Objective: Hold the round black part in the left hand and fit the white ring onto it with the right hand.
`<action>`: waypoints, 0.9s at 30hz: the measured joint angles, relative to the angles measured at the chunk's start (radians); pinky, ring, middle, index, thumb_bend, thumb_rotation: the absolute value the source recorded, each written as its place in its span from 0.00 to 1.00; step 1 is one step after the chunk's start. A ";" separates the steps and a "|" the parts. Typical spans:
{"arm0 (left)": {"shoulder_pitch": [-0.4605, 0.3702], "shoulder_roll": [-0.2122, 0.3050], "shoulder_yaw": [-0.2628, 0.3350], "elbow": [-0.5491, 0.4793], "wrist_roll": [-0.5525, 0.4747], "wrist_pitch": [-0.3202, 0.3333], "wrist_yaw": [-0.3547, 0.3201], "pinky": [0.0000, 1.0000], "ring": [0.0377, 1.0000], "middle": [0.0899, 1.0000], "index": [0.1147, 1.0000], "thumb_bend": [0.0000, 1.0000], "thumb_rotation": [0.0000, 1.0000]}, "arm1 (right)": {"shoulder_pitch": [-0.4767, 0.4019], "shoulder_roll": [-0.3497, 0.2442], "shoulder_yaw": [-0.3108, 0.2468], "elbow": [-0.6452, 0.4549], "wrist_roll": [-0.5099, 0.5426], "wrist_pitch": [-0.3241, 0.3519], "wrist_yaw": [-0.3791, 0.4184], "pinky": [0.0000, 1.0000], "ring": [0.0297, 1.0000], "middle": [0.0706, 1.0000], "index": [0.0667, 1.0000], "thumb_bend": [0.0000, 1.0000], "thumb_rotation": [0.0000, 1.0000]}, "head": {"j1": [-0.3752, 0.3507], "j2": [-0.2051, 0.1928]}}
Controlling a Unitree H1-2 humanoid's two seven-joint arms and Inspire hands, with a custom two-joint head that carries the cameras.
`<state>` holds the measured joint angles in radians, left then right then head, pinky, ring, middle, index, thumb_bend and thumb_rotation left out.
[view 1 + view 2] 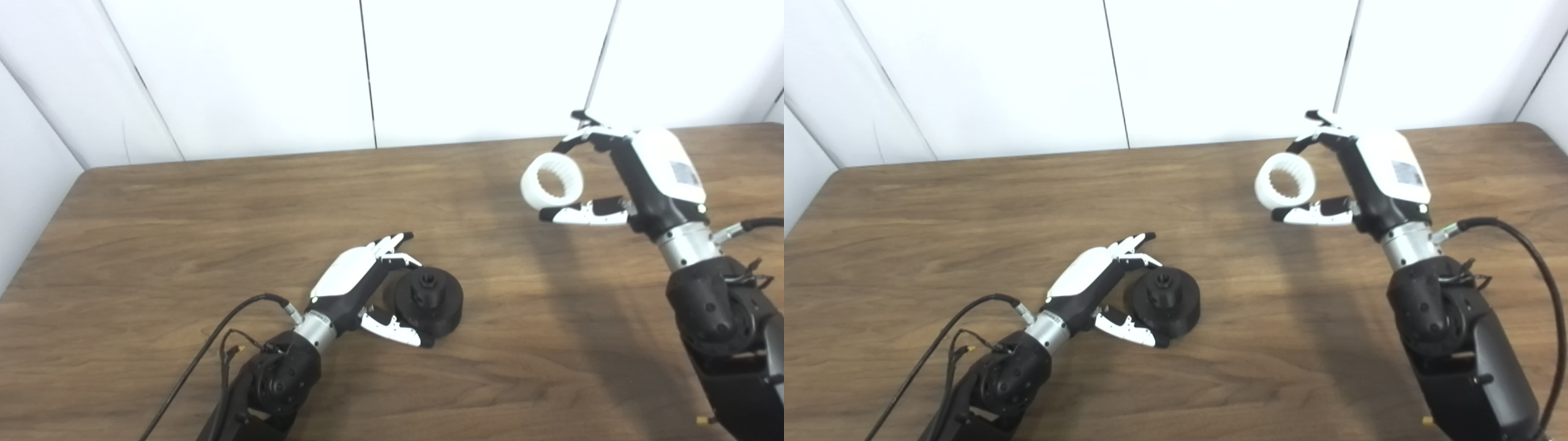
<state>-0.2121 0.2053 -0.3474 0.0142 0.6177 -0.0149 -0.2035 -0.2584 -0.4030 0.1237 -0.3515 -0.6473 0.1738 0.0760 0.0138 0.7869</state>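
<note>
The round black part lies flat on the wooden table, its small hub facing up. My left hand is right beside it on its left, closed on it; the fingers curl over the part's far-left edge and the thumb reaches along its near side, holding it between them. Raised above the table at the right, my right hand is shut on the white ring. The ring is pinched between fingers above and thumb below, with its toothed hole facing the camera.
White wall panels stand behind the table's far edge. A black cable trails from the left wrist toward the near edge, and another cable loops off the right forearm. Bare wood lies between the two hands.
</note>
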 measured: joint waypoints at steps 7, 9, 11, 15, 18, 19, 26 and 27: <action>-0.002 -0.001 0.000 0.000 0.003 0.002 -0.001 1.00 1.00 1.00 0.59 1.00 0.40 | 0.041 0.052 0.030 -0.093 0.006 0.000 0.056 0.77 0.84 0.87 0.60 0.76 0.30 | -0.002 0.003; -0.002 -0.002 0.000 0.000 0.003 0.002 -0.002 1.00 1.00 1.00 0.59 1.00 0.40 | 0.046 0.062 0.040 -0.096 0.006 -0.001 0.072 0.80 0.85 0.87 0.59 0.75 0.30 | -0.002 0.003; -0.002 -0.001 0.000 0.000 0.003 0.003 -0.002 1.00 1.00 1.00 0.60 1.00 0.41 | 0.052 0.068 0.048 -0.097 0.004 -0.001 0.080 0.84 0.85 0.87 0.59 0.75 0.29 | -0.003 0.006; -0.003 -0.001 0.001 0.000 0.002 0.002 -0.003 1.00 1.00 1.00 0.59 1.00 0.40 | 0.061 0.082 0.074 -0.108 -0.003 -0.005 0.106 0.88 0.86 0.87 0.60 0.76 0.29 | -0.003 0.008; -0.004 -0.001 0.002 0.000 0.002 0.002 -0.003 1.00 1.00 1.00 0.59 1.00 0.40 | 0.069 0.097 0.096 -0.110 -0.004 -0.013 0.116 0.89 0.86 0.87 0.60 0.76 0.30 | -0.003 0.009; -0.004 -0.001 0.002 0.000 0.002 0.002 -0.003 1.00 1.00 1.00 0.59 1.00 0.40 | 0.070 0.104 0.103 -0.110 -0.007 -0.015 0.118 0.89 0.86 0.87 0.60 0.76 0.31 | -0.002 0.009; -0.005 -0.001 0.002 0.000 0.002 0.002 -0.003 1.00 1.00 1.00 0.59 1.00 0.40 | 0.070 0.135 0.143 -0.110 -0.033 -0.019 0.162 0.89 0.88 0.88 0.60 0.76 0.34 | 0.002 0.014; -0.005 -0.001 0.002 0.000 0.003 0.002 -0.003 1.00 1.00 1.00 0.59 1.00 0.40 | 0.070 0.143 0.144 -0.110 -0.035 -0.019 0.165 0.88 0.88 0.88 0.60 0.76 0.33 | 0.002 0.014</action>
<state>-0.2170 0.2041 -0.3459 0.0143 0.6203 -0.0126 -0.2065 -0.1887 -0.2603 0.2675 -0.4615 -0.6823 0.1553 0.2412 0.0153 0.8007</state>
